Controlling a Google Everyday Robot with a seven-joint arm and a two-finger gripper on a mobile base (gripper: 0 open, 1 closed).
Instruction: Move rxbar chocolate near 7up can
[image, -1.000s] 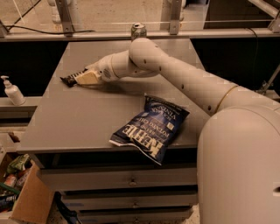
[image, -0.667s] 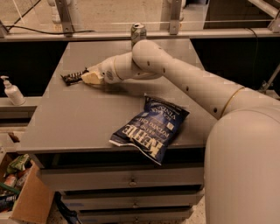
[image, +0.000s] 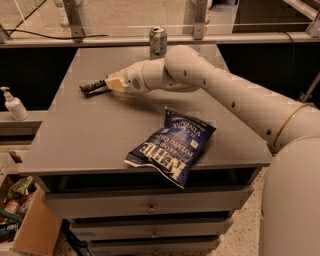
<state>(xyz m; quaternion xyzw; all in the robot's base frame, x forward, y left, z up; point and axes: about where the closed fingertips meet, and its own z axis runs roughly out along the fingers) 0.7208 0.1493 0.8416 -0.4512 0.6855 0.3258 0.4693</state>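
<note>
The rxbar chocolate (image: 92, 89) is a small black bar at the left middle of the grey table (image: 90, 135). My gripper (image: 106, 84) is shut on its right end and holds it just above the tabletop, with the bar sticking out to the left. The 7up can (image: 158, 42) stands upright at the table's far edge, up and to the right of the gripper, well apart from the bar. My arm (image: 215, 85) reaches in from the right across the table.
A large blue chip bag (image: 172, 147) lies at the table's front edge, partly overhanging it. A white pump bottle (image: 13, 104) stands on a lower shelf at the left. A cardboard box (image: 30, 230) with clutter sits on the floor at the bottom left. Drawers are below the tabletop.
My gripper has moved to the right with the rxbar chocolate in it, toward the table's middle. The can and chip bag have not moved.
</note>
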